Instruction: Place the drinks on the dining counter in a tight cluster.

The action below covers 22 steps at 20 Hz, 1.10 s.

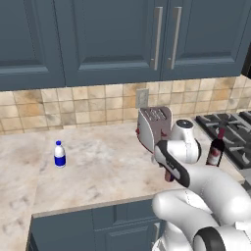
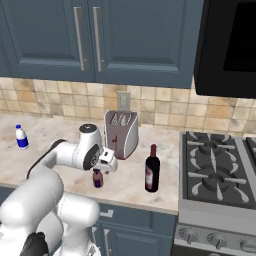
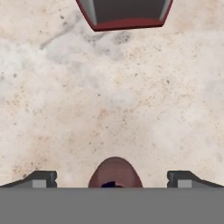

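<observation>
Beside the toaster [image 2: 122, 132] on the marble desk [image 1: 98, 166], the tiny maroon bottle [image 3: 115, 173] stands between the wide-apart fingers [image 3: 43, 178]; move back toward the robot to get over it, descend, then close gently.

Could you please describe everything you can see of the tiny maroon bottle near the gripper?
The tiny maroon bottle stands upright on the marble counter, in front of the toaster and left of the wine bottle in the right base view. It is short, with a dark cap and a rounded maroon body that looks glossy. The gripper hangs above and behind it, not yet over it, open, one finger on either side of the bottle's top in the hand view; nothing grips it yet. Much of it is hidden by the hand.
</observation>
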{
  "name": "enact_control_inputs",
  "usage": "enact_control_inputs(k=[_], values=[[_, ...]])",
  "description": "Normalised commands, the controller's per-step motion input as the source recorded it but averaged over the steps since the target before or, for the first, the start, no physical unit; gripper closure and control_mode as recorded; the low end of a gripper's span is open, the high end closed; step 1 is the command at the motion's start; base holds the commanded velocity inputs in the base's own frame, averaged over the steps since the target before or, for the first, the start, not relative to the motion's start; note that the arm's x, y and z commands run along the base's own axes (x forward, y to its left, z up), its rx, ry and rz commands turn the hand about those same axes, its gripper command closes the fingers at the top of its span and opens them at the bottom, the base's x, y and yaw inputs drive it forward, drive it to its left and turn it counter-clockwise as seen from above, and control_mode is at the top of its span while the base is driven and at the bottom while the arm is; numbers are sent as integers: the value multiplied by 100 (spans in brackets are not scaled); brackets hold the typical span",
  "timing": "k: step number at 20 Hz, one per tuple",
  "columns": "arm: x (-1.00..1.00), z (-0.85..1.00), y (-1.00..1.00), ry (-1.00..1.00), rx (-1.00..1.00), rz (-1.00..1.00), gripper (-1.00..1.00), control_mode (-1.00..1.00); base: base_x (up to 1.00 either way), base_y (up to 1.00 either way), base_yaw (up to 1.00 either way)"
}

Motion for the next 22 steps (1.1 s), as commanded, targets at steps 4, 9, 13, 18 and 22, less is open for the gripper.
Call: enact_control_inputs(k=[4,9,13,18,22], values=[[-7,-15,15,0,0,-5,-100,-100,0,0,0],[-7,-19,9,0,-2,-7,-100,-100,0,0,0],[0,-25,0,0,-11,-7,-100,-100,0,0,0],[-1,-25,-3,0,-10,-6,-100,-100,0,0,0],[0,-28,-1,0,-6,-3,-100,-100,0,0,0]])
